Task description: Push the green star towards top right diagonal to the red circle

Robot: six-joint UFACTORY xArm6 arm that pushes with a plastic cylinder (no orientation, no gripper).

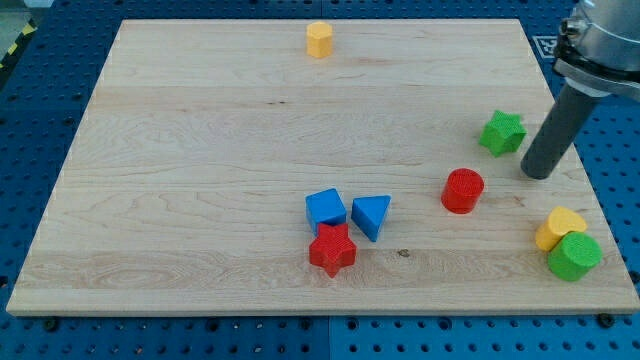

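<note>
Green star [502,132] sits up and right of red circle [463,190], near it, not touching. Task looks nearly done. Tip [537,175] rests on counter [200,150] just right of star, slightly below. End effector is a bare rod, no jaws

Wooden board [200,150] carries eight small coloured blocks, mostly lower right.

Arm's upper part [600,40] beyond view's edge.
</note>
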